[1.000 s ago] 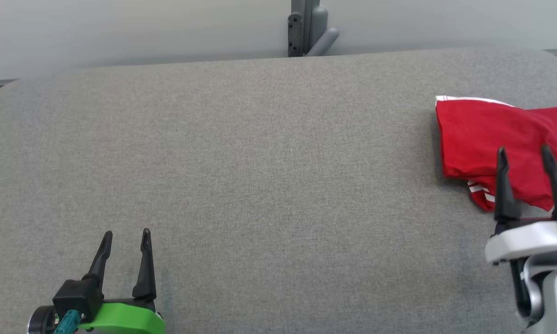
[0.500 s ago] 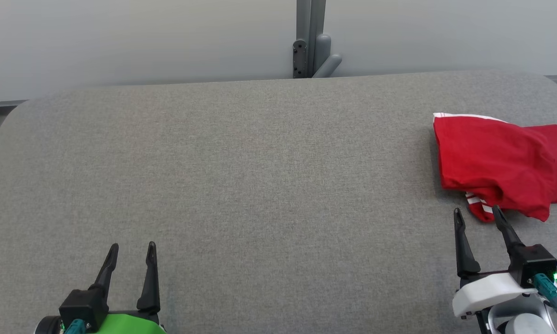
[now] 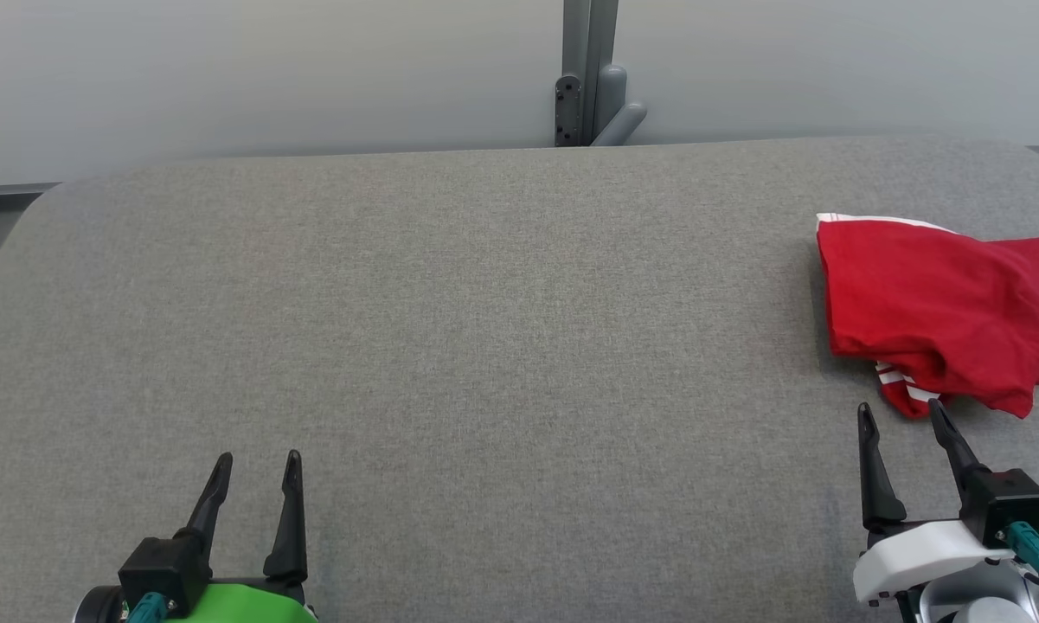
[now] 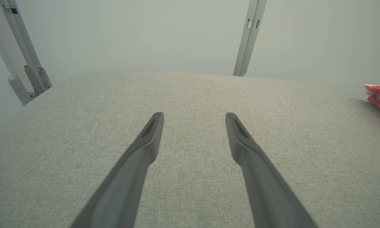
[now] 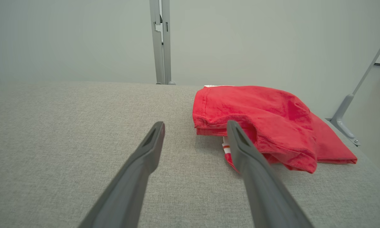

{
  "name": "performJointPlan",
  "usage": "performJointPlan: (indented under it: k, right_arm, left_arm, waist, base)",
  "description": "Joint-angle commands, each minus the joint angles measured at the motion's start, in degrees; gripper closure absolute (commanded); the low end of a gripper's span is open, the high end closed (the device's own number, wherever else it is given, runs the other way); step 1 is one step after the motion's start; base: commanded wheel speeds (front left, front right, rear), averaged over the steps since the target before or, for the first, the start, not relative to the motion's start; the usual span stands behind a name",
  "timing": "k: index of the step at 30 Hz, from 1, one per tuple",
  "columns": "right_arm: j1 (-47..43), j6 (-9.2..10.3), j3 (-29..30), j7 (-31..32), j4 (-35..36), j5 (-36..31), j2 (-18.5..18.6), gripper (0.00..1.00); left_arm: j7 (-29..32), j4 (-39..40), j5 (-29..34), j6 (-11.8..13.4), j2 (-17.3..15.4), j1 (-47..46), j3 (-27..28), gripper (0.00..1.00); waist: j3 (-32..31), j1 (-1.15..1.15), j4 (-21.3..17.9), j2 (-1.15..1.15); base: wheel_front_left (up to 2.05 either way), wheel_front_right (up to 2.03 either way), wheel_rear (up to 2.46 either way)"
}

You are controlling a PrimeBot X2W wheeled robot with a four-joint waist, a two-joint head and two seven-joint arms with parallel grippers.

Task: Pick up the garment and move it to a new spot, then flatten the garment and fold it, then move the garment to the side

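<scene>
On grey table (image 3: 484, 303), folded red garment (image 3: 934, 294), right tool (image 3: 900, 407) near, fingers parted

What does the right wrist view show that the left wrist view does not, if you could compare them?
Right wrist view: the folded red garment in full, its white-striped trim peeking out underneath, close ahead of the open right gripper. Left wrist view: the open left gripper, a hinged grey bracket at far left, and just a sliver of the garment at the right edge. Shared: the grey fabric table, a grey upright post behind it and the pale wall.
</scene>
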State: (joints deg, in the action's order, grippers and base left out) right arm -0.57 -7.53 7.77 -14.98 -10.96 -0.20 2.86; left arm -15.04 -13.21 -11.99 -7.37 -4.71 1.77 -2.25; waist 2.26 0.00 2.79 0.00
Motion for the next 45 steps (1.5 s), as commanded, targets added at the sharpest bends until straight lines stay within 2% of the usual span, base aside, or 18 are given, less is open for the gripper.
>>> performJointPlan:
  k: [1, 34, 35, 40, 45]
  right_arm:
    - [0.3, 0.09, 0.17, -0.26, -0.04, -0.02, 0.1, 0.0]
    - [0.17, 0.01, -0.32, -0.03, -1.25, 0.37, 0.03, 0.0]
    - [-0.32, -0.01, -0.39, 0.09, -2.1, 0.45, -0.33, 1.0]
    - [-0.61, -0.01, -0.38, 0.4, -4.61, 0.61, -0.88, 1.0]
    - [0.47, -0.01, 0.22, 2.47, -5.08, 6.86, -0.8, 1.0]
  left_arm:
    - [-0.15, -0.08, -0.55, -0.17, -0.5, -0.32, -0.05, 0.0]
    - [-0.02, -0.33, -0.33, 0.22, 0.17, 0.07, -0.55, 0.0]
    - [0.09, -1.16, -0.56, 0.1, 0.3, 0.52, -0.62, 1.0]
    - [0.41, -3.5, -0.71, 0.11, 0.54, 0.93, -0.78, 1.0]
    - [1.99, -3.44, -6.27, 0.09, 0.63, 0.18, 0.01, 1.0]
  waist:
    - [-0.03, 0.0, 0.02, 0.0]
    - [-0.73, 0.0, -0.2, 0.0]
    - [-0.73, 0.0, -0.21, 0.0]
    - [-0.75, 0.0, -0.23, 0.0]
    - [-0.81, 0.0, -0.33, 0.0]
  base:
    - [0.0, 0.0, 0.0]
    - [0.0, 0.0, 0.0]
    - [0.0, 0.0, 0.0]
    - [0.0, 0.0, 0.0]
    - [0.0, 0.0, 0.0]
